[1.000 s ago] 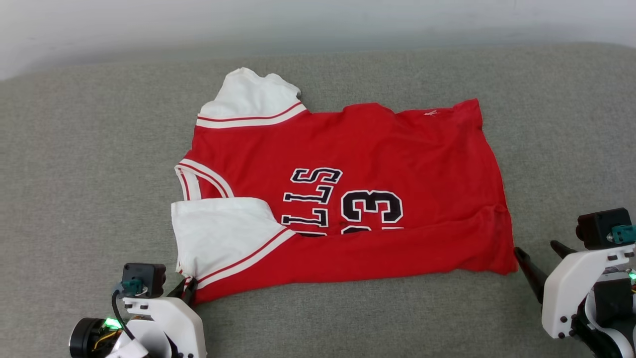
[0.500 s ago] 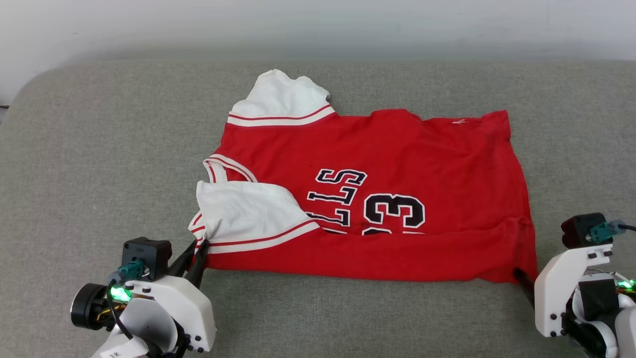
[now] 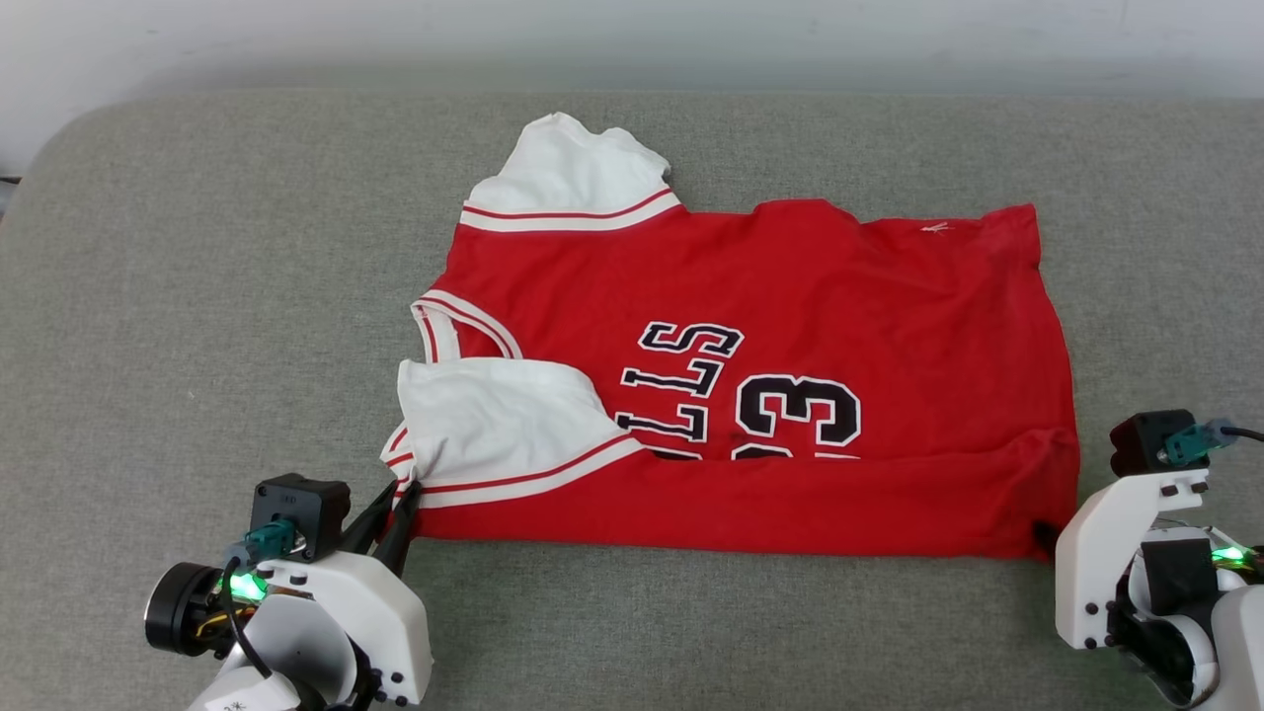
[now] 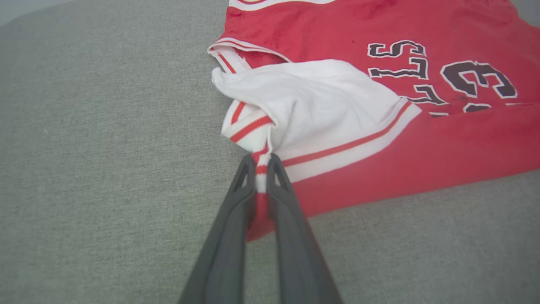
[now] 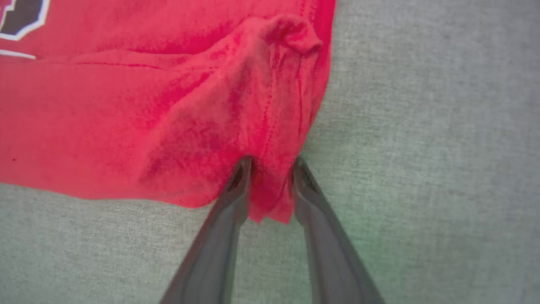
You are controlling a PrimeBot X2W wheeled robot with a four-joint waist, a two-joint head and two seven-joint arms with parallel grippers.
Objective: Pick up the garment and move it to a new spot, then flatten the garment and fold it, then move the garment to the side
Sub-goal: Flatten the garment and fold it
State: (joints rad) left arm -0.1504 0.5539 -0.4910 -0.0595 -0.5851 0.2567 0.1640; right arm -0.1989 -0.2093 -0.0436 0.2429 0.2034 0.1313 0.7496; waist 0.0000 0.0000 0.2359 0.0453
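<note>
The garment [image 3: 770, 296] lies spread on the grey cushion, a red jersey with white sleeves, striped trim and black lettering, its near edge folded up over the lower lettering. My left gripper [image 3: 398, 497] is at the near-left corner, shut on the striped trim of the near sleeve [image 4: 320, 101]; the trim is pinched between the dark fingertips [image 4: 261, 162]. My right gripper [image 3: 1042, 538] is at the near-right corner, where bunched red hem [image 5: 270, 198] sits between its fingers [image 5: 272, 166] and the cloth puckers toward them.
The grey fabric cushion [image 3: 197, 296] stretches wide on both sides of the jersey and in front of it. A pale wall [image 3: 632, 39] runs behind the cushion's far edge. The far white sleeve [image 3: 573, 173] is crumpled near that edge.
The head camera has shifted. My right gripper, open and apart from the jersey before, has come onto its near-right corner and is closing. The left gripper has drawn the near sleeve's trim into a bunch.
</note>
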